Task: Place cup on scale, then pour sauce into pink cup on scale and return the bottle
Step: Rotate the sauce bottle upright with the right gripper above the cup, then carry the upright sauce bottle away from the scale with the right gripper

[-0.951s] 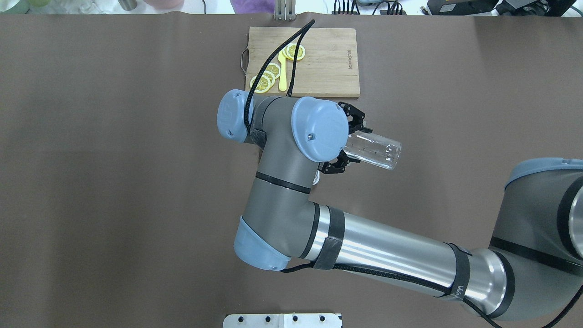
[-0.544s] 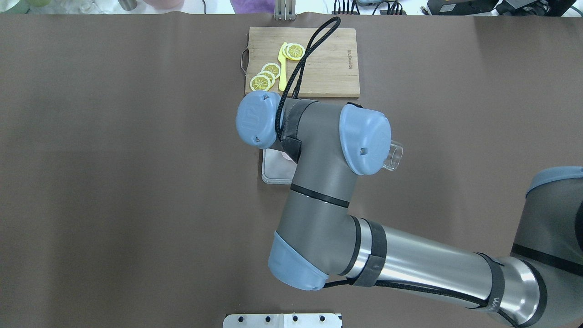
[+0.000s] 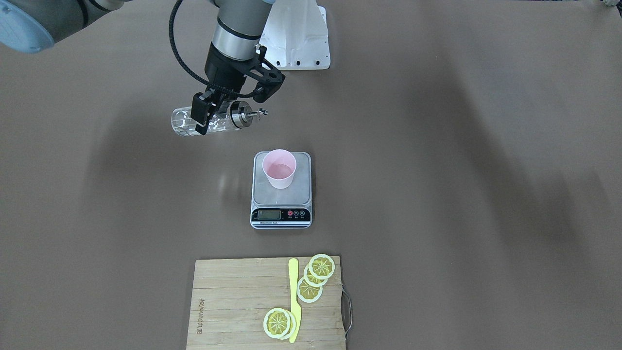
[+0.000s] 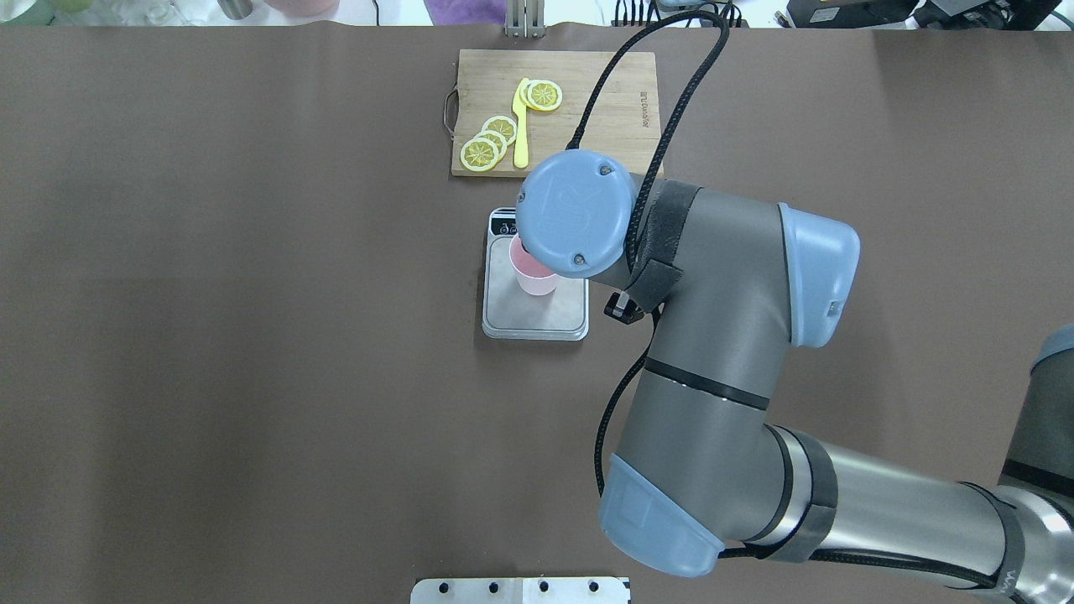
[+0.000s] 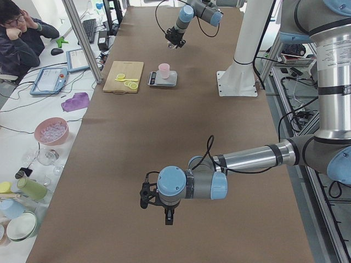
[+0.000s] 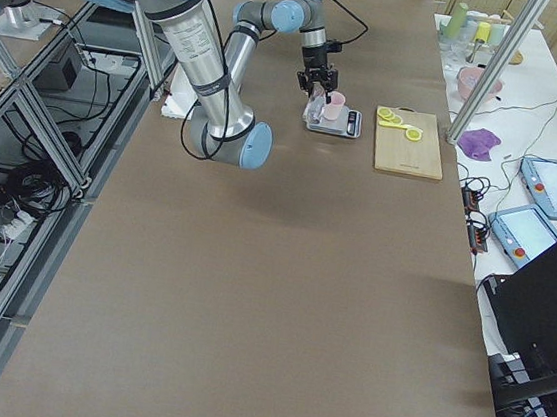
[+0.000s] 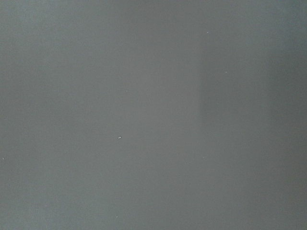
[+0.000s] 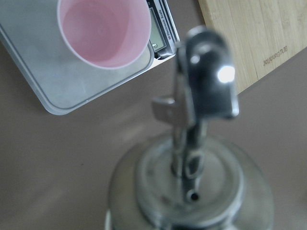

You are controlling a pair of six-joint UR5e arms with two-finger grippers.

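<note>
The pink cup stands upright on the steel scale at mid-table. My right gripper is shut on the clear glass bottle, held about level above the table on the robot's side of the scale. Its silver spout is short of the cup. The right wrist view looks along the cap to the cup. The sauce is too clear to make out. The arm hides the bottle in the overhead view. My left gripper hangs far off; I cannot tell its state.
A bamboo cutting board with lemon slices and a yellow knife lies beyond the scale. A white mount plate sits at the robot's base. A person sits at the side bench.
My right arm has swung to the right in the overhead view, uncovering the scale and cup. The bottle, first seen sticking out sideways, is now hidden under the arm.
</note>
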